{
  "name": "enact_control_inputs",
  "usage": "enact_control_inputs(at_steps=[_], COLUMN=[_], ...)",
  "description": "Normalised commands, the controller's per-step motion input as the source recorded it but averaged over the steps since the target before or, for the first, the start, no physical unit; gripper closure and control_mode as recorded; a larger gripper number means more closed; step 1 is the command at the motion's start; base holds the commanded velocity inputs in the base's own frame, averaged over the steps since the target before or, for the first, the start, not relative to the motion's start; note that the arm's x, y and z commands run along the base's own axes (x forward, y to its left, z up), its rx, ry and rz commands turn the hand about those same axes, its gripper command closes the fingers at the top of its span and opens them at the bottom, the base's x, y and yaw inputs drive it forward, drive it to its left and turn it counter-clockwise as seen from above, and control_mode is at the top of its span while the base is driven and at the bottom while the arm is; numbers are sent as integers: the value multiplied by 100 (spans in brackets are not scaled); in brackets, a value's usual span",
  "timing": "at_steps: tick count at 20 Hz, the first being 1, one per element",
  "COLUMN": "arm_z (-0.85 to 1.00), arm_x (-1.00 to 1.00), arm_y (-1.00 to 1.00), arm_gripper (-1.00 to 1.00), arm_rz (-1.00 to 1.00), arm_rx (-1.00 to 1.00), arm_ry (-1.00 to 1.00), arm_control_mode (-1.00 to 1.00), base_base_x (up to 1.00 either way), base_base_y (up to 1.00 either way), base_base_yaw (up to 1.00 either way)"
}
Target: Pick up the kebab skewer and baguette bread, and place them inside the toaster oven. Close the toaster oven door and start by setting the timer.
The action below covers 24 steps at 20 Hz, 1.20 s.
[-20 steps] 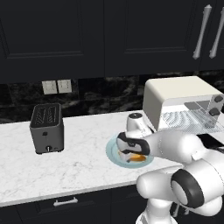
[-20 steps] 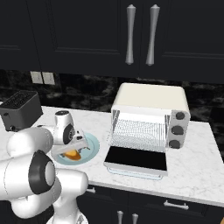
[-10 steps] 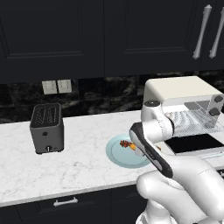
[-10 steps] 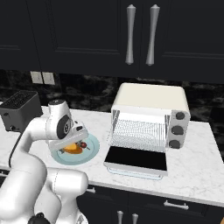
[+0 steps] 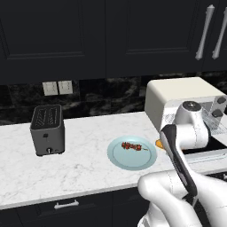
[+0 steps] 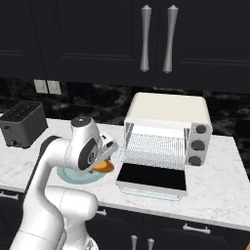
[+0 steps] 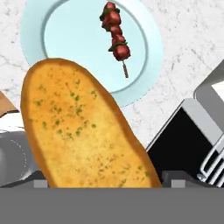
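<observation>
A white marble surface [image 5: 84, 170] runs under black cabinets with silver handles. Near its front edge sits a pale blue plate [image 5: 119, 155] carrying the dark-red kebab skewer [image 5: 132, 146]. The gripper [image 6: 108, 160] holds the golden-orange baguette bread [image 7: 83, 131] between plate and cream-white toaster oven [image 6: 168, 110], whose dark glass door [image 6: 152, 177] lies open. A black two-slot toaster [image 5: 47, 130] stands toward the left end.

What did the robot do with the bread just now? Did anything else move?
The arm lifted the baguette bread off the plate and swung it toward the toaster oven. The gripper now holds the loaf above the counter. The kebab skewer stayed on the plate, the toaster oven door stayed open, and the black toaster did not move.
</observation>
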Motion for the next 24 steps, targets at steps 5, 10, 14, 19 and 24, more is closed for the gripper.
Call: enact_control_inputs(at_steps=[5,10,14,19,24], arm_z=[44,25,3,10,-2], arm_x=[27,33,36,44,20], arm_y=[-74,-52,-51,-39,-10], arm_gripper=[100,100,100,100,100], arm_rz=[0,0,0,0,0], arm_rx=[0,2,1,4,4], arm_ry=[0,-5,0,0,0], arm_control_mode=[-100,-100,-100,-100,-100], base_base_x=[0,0,0,0,0], base_base_y=[0,0,0,0,0], base_base_yaw=[0,0,0,0,0])
